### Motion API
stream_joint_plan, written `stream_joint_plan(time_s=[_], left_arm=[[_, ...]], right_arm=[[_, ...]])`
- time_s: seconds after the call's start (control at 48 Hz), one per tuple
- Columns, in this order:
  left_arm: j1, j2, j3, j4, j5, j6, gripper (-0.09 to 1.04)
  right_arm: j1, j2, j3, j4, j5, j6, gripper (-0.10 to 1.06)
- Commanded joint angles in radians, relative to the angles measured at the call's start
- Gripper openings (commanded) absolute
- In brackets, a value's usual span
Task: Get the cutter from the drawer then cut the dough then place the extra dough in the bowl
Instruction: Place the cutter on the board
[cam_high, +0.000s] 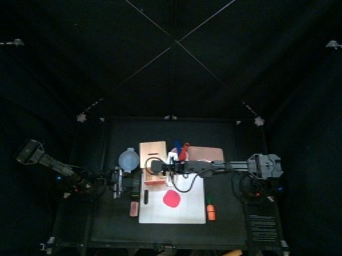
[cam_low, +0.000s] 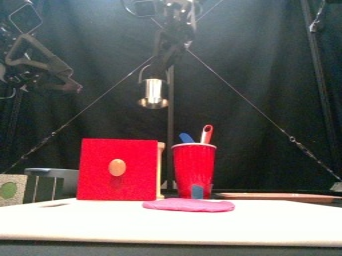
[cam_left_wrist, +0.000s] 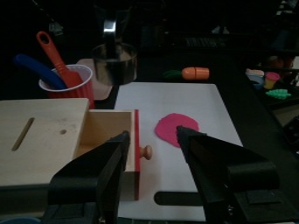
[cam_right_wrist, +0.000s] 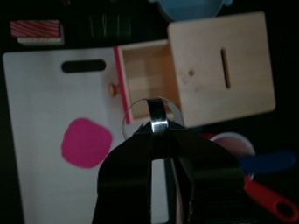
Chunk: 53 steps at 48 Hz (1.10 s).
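Observation:
My right gripper (cam_right_wrist: 156, 131) is shut on the wire handle of the round metal cutter (cam_right_wrist: 158, 112) and holds it in the air above the open drawer (cam_right_wrist: 146, 74) of the wooden box (cam_right_wrist: 222, 61). In the front view the cutter (cam_low: 155, 92) hangs high over the red drawer front (cam_low: 120, 168). The flat pink dough (cam_high: 171, 199) lies on the white cutting board (cam_high: 194, 215). The blue-grey bowl (cam_high: 128, 158) stands left of the box. My left gripper (cam_left_wrist: 156, 136) is open and empty, raised in front of the drawer, at the board's left side (cam_high: 118, 183).
A red cup (cam_low: 194, 168) with a blue and a red toy knife stands right of the box. An orange toy food (cam_high: 211, 211) lies at the board's right edge. A small red striped toy (cam_right_wrist: 38, 29) lies off the board's left side.

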Motion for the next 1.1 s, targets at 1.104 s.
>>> stream_joint_plan(time_s=[1.104], left_arm=[[0.221, 0.000, -0.069, -0.003, -0.011, -0.002, 0.84]], right_arm=[[0.227, -0.262, 0.776, -0.175, -0.411, 0.560, 0.48]])
